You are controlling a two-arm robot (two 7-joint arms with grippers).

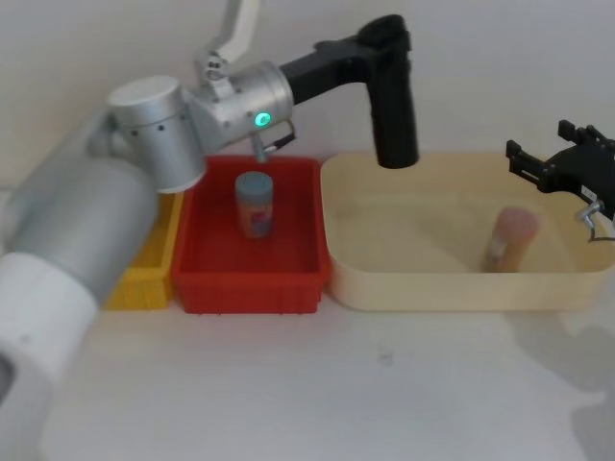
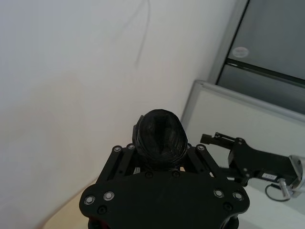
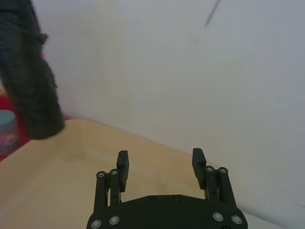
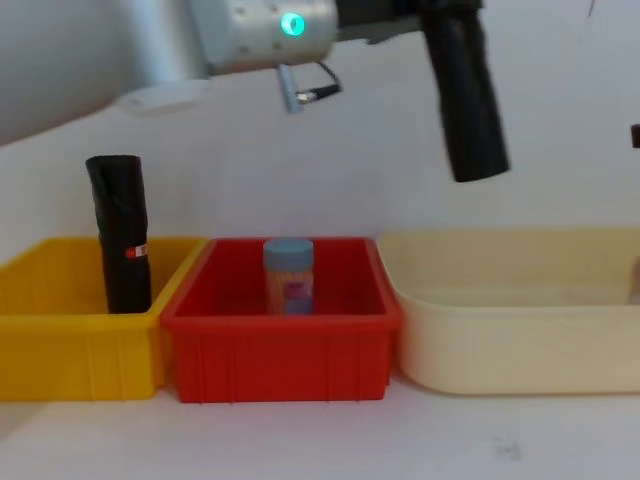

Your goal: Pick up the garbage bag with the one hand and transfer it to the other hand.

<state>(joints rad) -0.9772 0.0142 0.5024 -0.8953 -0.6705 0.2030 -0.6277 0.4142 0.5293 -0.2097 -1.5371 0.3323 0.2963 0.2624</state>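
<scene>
At upper centre of the head view, the left gripper is clamping the bag by its top end, upright above the tub's left rear. At right edge, the right gripper is hovering wide open, empty.

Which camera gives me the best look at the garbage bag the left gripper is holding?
Head view: the garbage bag hangs full-length from the left gripper, with the open right gripper off to its right. Chest view shows it side-on, up against the top edge; left wrist shows its end; right wrist shows its lower part.
</scene>
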